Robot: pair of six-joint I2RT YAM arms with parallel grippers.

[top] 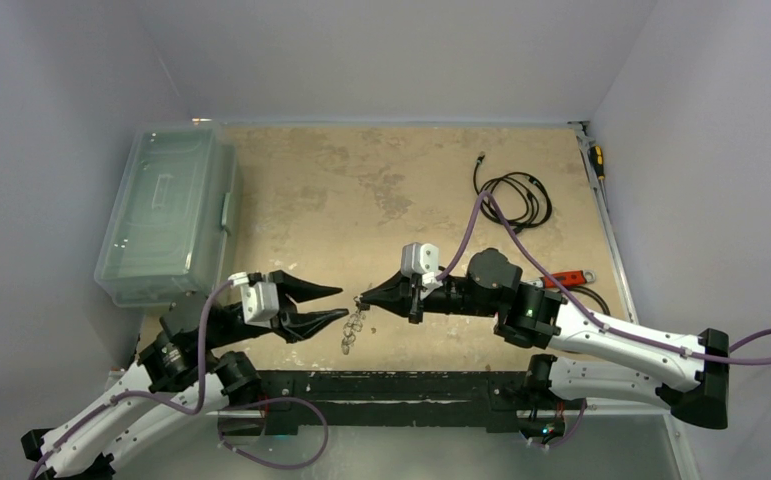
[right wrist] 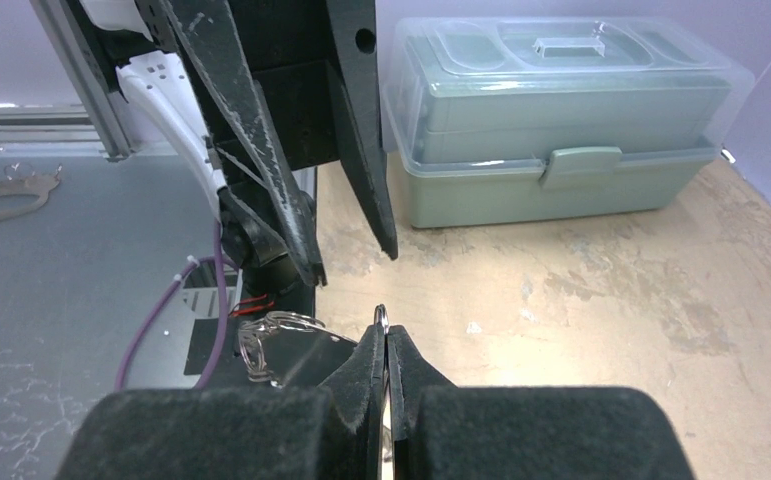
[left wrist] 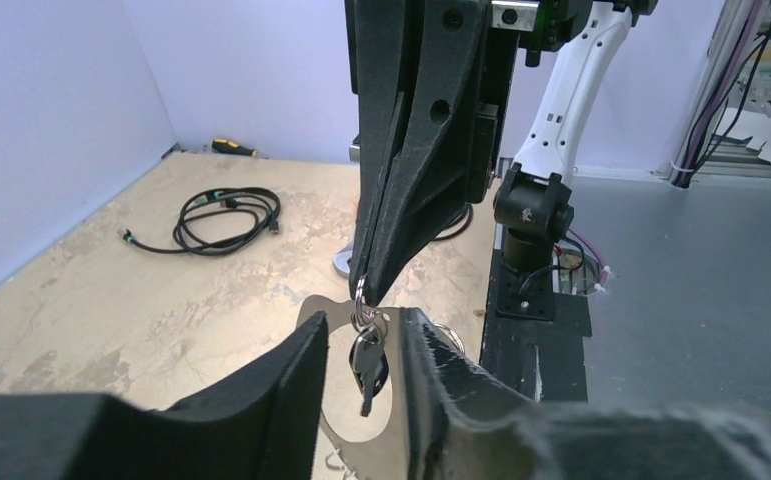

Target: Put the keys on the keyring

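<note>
A clear lidded toolbox [top: 166, 215] is resting at the left of the mottled tan tabletop [top: 361, 180], walled in pale lavender, and beside it the left gripper [top: 343, 302] is being held spread, gripping nothing. The keys [left wrist: 368, 362] are being dangled between the grippers from a small ring [right wrist: 381, 316] being pinched tight by the right gripper [top: 361, 298], the flat silvery keyring [left wrist: 326, 308] showing just behind them. Farther right, a coiled black cable [top: 516, 195] and a red-handled wrench [top: 569, 280] are being left lying.

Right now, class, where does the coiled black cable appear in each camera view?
Top view: cable, upper right.
Left wrist view: cable, left of centre.
Right wrist view: not in it.
Shared landmark: the right hand, shut on a small ring, in all three.
</note>
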